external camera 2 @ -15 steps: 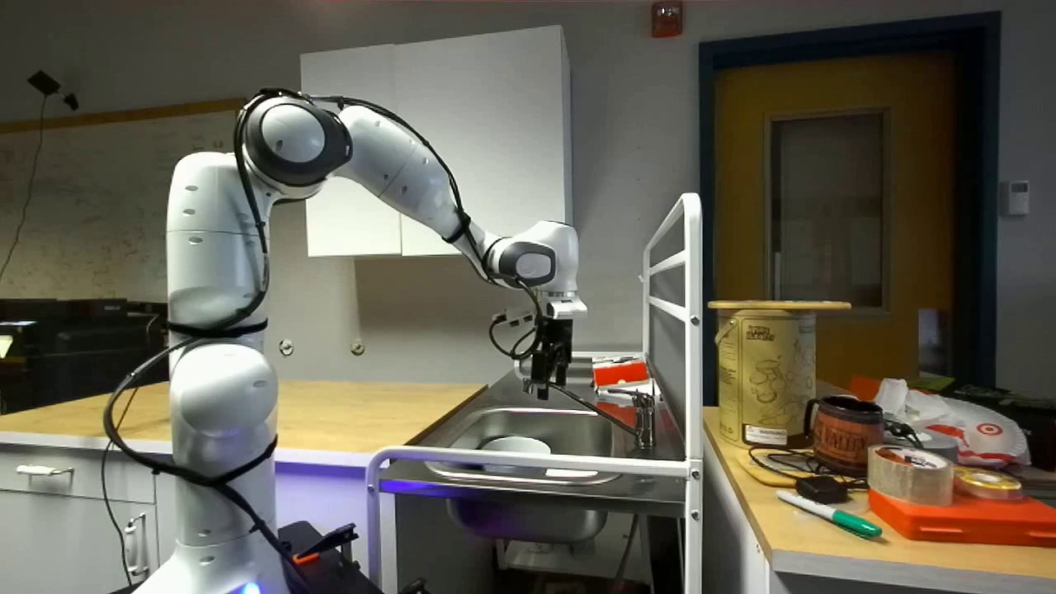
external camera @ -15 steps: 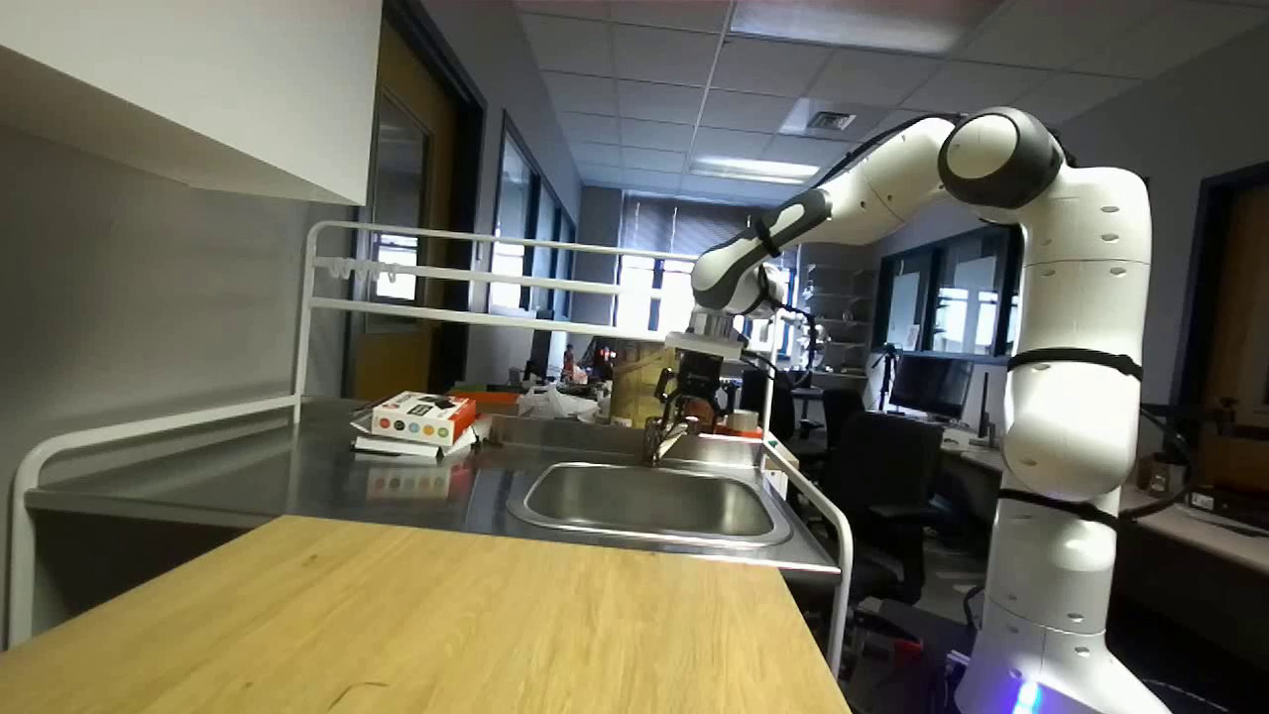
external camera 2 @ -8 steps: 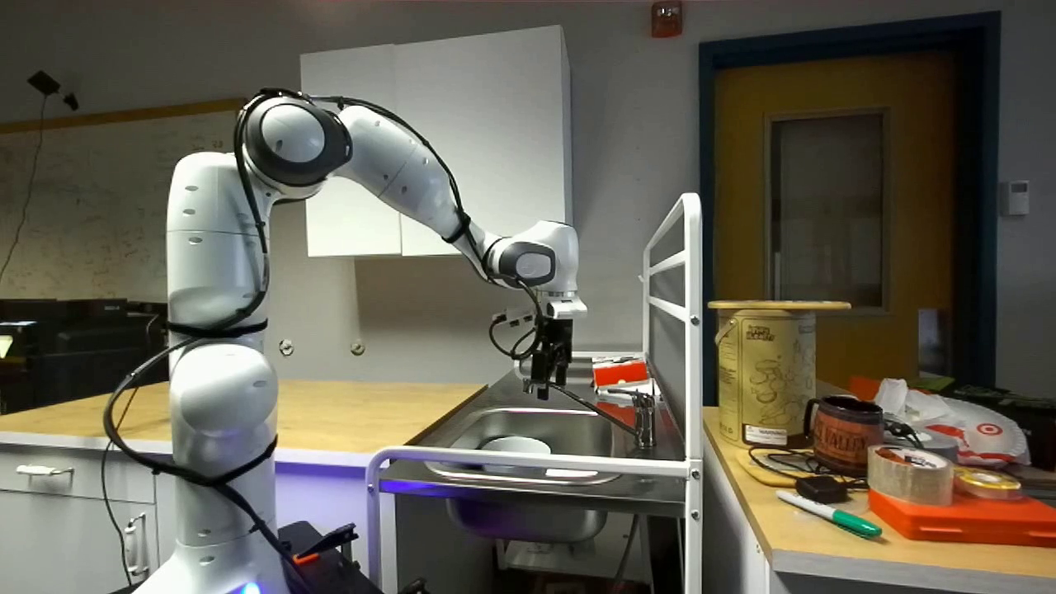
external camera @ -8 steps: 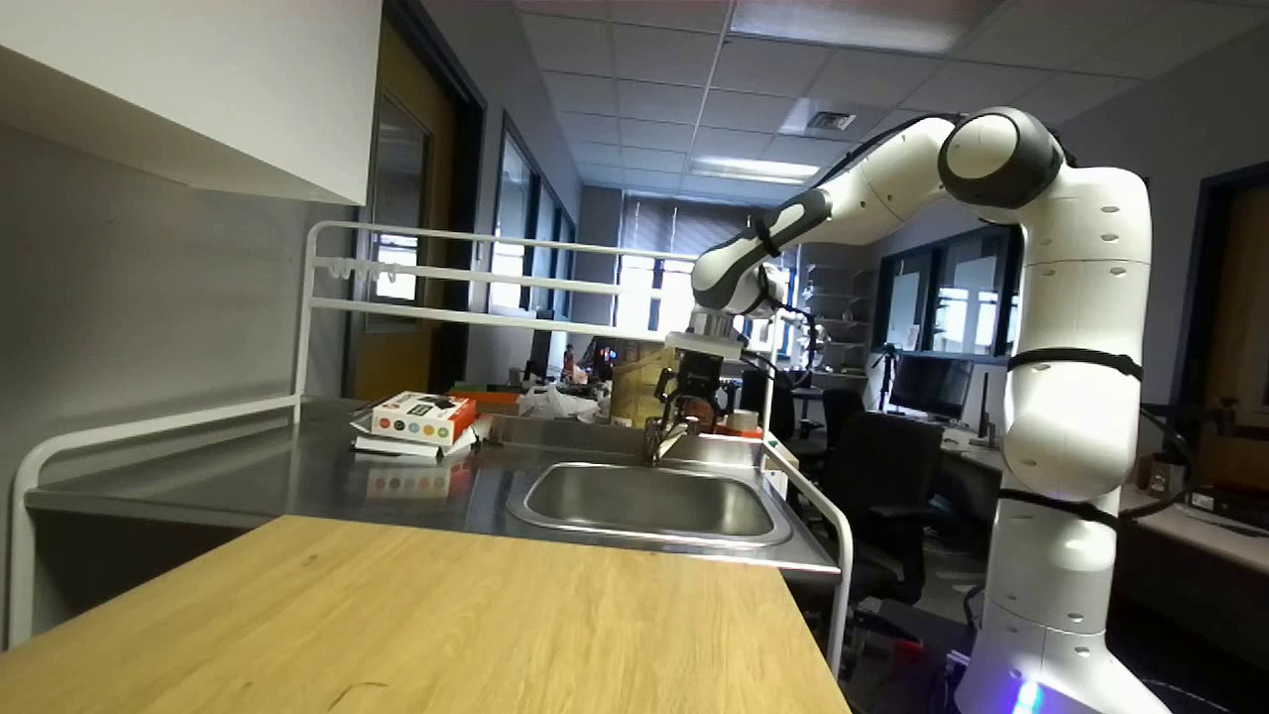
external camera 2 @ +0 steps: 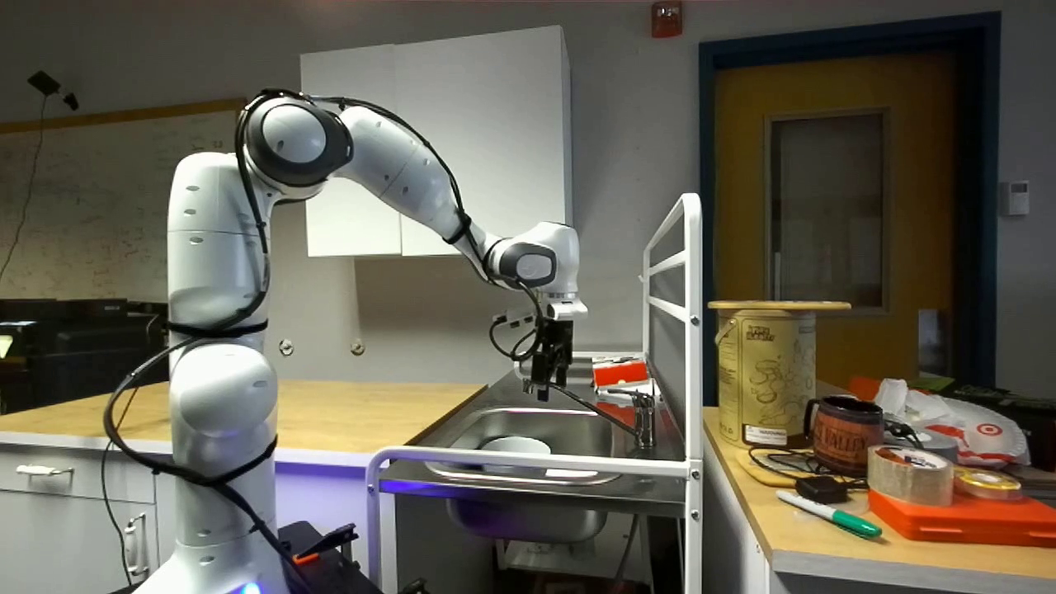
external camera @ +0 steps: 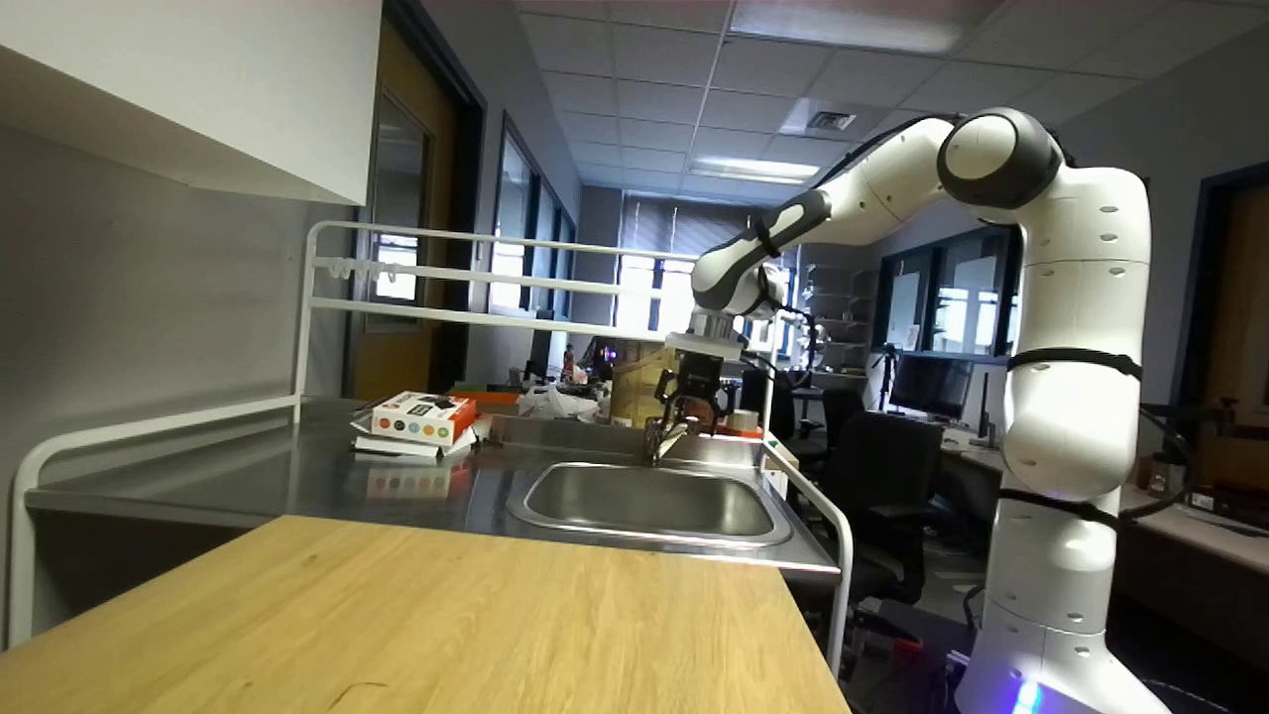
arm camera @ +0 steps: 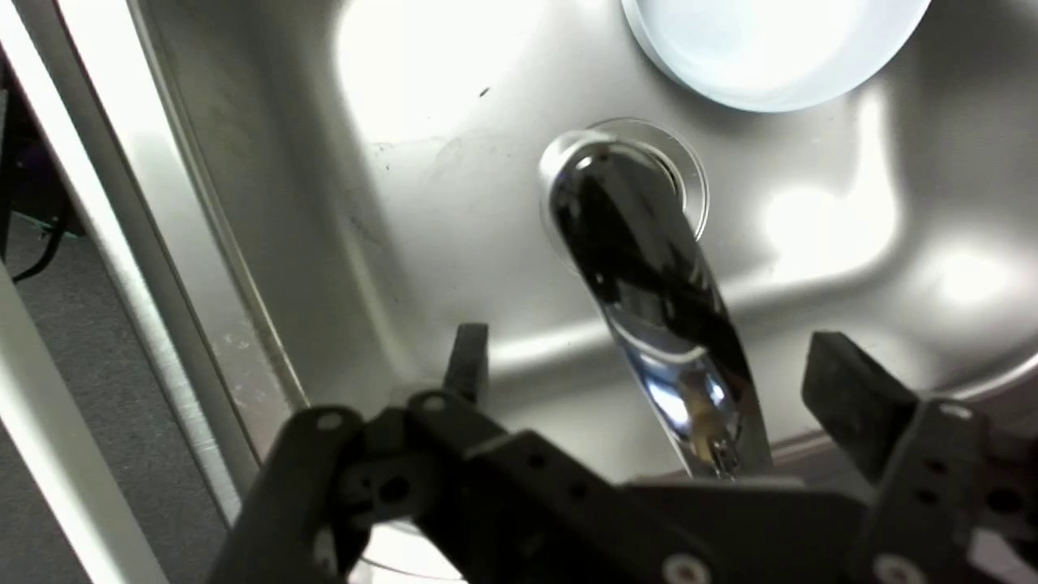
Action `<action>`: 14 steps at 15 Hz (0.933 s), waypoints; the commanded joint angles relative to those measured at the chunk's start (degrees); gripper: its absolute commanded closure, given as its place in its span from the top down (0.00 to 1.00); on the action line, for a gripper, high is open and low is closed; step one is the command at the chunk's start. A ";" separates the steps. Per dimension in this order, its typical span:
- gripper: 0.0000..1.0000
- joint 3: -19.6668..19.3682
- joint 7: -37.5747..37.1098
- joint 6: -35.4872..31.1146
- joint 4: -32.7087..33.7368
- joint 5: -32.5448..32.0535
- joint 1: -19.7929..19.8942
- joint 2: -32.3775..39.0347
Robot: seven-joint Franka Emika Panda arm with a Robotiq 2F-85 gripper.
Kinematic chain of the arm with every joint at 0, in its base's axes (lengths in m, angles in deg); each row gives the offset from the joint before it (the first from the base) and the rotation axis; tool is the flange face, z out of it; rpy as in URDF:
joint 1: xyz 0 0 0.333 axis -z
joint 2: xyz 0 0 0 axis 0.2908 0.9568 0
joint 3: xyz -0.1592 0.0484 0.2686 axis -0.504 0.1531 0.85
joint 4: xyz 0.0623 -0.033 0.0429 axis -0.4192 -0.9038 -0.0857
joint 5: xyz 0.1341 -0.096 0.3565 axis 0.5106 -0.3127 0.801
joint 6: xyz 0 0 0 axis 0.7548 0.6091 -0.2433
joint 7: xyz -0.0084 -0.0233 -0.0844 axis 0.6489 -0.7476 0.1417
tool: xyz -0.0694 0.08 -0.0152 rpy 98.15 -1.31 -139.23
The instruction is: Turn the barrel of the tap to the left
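Over the sink [external camera: 644, 499], as before, the hand [arm camera: 657, 377] stays spread wide astride the tap barrel [arm camera: 649, 268]

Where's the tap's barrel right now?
In the wrist view, right of centre, the tap's barrel appears between the jaws of the open gripper, its tip overlapping the drain.

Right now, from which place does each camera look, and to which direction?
An exterior view: at the wooden countertop, facing across it to the sink; arm at picture right.
An exterior view: outside the white rail, facing the wall cabinet; arm at picture left.
Wrist view: on the wrist, looking down at the barrel of the tap; fingers show.
Both exterior views share arm and sink.
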 commanded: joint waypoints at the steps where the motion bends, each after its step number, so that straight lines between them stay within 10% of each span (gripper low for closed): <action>1: 1.00 0.25 -0.94 0.32 1.86 0.21 0.65 2.36; 6: 1.00 0.40 -1.98 0.48 3.47 -0.46 0.11 5.27; 14: 0.27 1.07 -7.78 0.38 6.17 -4.74 -2.72 7.57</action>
